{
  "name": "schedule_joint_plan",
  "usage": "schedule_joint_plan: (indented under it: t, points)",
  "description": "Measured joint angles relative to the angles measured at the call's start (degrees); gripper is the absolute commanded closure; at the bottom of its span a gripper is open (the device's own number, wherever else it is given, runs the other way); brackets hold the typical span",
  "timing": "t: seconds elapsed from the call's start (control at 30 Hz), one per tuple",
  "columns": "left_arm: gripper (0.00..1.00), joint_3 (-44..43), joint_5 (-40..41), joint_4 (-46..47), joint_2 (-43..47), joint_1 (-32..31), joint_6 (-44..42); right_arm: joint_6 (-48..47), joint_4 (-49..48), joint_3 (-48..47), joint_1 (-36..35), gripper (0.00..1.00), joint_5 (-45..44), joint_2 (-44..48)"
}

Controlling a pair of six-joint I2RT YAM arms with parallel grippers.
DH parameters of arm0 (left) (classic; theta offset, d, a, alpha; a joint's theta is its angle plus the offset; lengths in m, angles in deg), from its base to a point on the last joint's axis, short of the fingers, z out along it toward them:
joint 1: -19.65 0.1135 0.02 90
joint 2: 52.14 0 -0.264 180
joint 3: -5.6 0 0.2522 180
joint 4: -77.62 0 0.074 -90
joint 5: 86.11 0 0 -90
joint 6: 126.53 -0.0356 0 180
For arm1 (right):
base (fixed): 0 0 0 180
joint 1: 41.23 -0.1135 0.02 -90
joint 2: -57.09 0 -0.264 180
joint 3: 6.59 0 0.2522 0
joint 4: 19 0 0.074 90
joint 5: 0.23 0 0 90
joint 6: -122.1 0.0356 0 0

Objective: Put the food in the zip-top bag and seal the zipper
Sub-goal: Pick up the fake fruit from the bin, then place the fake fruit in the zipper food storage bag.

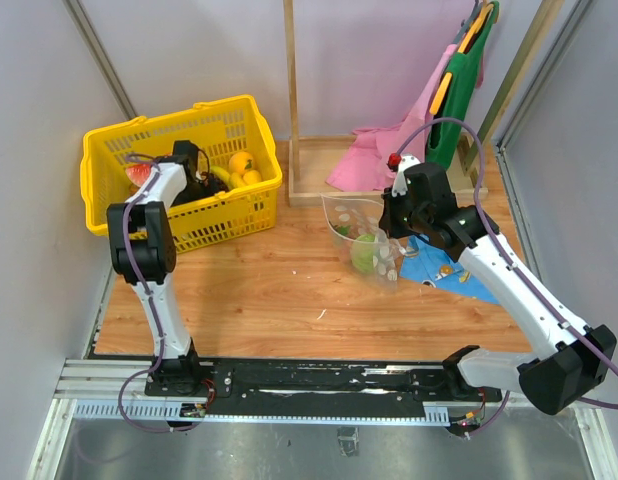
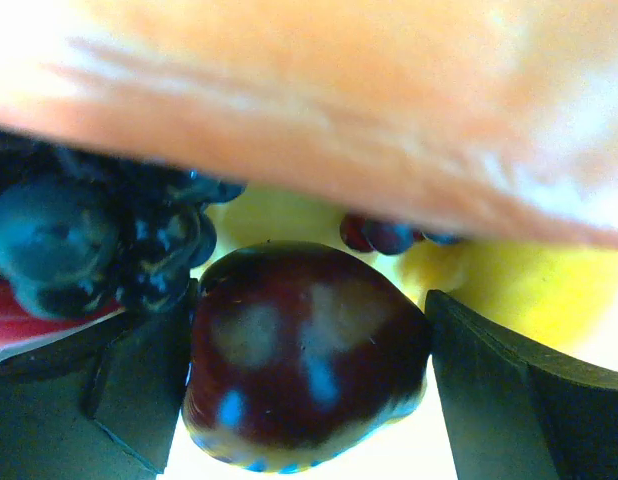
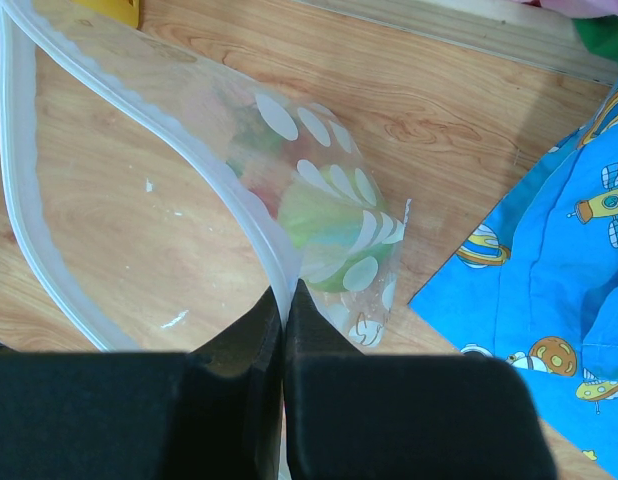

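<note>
Orange blur (image 2: 289, 90) overhangs dark purple piece (image 2: 304, 360).

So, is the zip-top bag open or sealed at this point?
Open. The two white strips of the zipper bow wide apart in the right wrist view; the right claw pinches one of them.

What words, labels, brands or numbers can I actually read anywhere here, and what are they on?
No text can be read in any view.
The zip-top bag has only white ovals; a small pale print near its corner is too blurred to read.
The blue cloth has cartoon rockets and planets, no letters.
The yellow basket shows no label.
</note>
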Motion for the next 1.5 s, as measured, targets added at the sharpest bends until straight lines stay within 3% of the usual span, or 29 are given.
schedule_joint_plan:
  t: [0.13, 0.5, 0.9, 1.23, 1.5]
  points:
    - [0.66, -0.02, 0.09, -0.81, 2.40, 0.02, 0.02, 0.02, 0.00, 0.00, 0.00, 0.99, 0.02, -0.04]
    - [0.75, -4.02, 3.39, -2.80, 10.58, 0.00, -0.02, 0.22, 0.00, 0.00, 0.00, 0.99, 0.33, -0.07]
    - [0.76, -8.13, 3.26, -2.05, 18.43, 0.00, -0.85, 0.70, 0.02, 0.00, 0.00, 0.99, 0.96, -0.07]
    - [0.76, -8.94, -5.03, 2.95, 28.59, -0.31, -1.27, 1.09, 0.00, -0.02, 0.00, 0.99, 1.27, -0.07]
    - [0.76, -9.51, -8.70, 5.95, 31.78, -9.51, -2.19, 1.14, -0.26, -0.26, 0.00, 0.99, 2.03, -0.90]
